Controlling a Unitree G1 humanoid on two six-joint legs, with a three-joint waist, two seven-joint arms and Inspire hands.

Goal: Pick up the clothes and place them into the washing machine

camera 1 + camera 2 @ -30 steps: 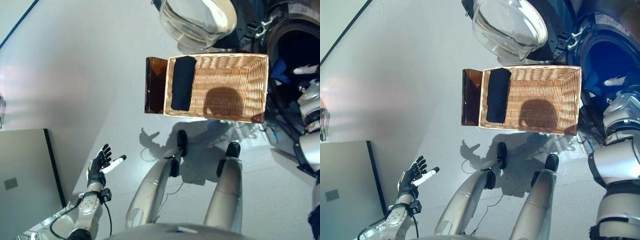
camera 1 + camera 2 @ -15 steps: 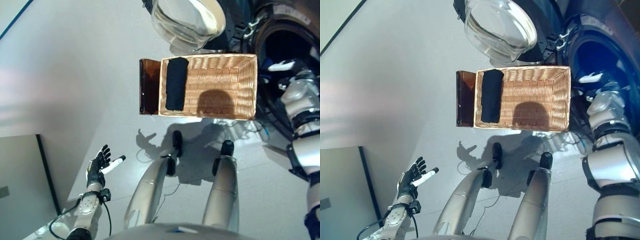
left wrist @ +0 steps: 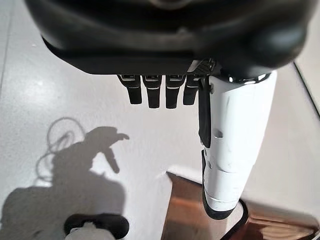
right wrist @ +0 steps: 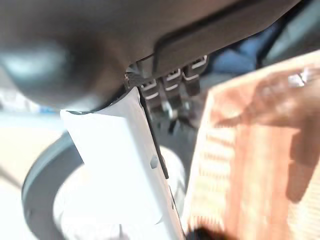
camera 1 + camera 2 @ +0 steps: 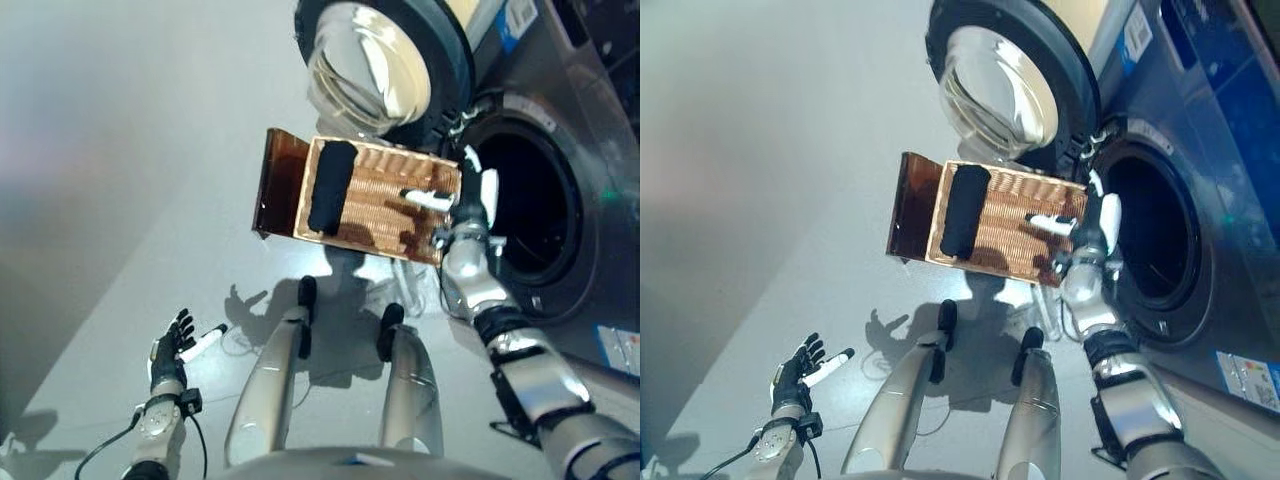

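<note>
A dark rolled piece of clothing (image 5: 330,186) lies at the left end of the wicker basket (image 5: 378,175) on the floor before the washing machine. The drum opening (image 5: 525,215) is dark and its glass door (image 5: 375,70) stands swung open behind the basket. My right hand (image 5: 462,205) hovers over the basket's right end, beside the drum mouth. Its fingers are straight, the white thumb points toward the cloth, and it holds nothing; the right wrist view shows the fingers (image 4: 170,82) just outside the basket's edge. My left hand (image 5: 170,345) hangs low at the left, open and empty.
A brown translucent flap (image 5: 278,185) sticks out from the basket's left side, also seen past my left hand (image 3: 165,90) in the left wrist view. The machine's grey front (image 5: 1200,330) fills the right side. Pale floor (image 5: 130,200) spreads to the left.
The camera has swung, so the whole scene has shifted. My right hand has come away from the drum mouth to above the basket's right end. The cloth and left hand stay put.
</note>
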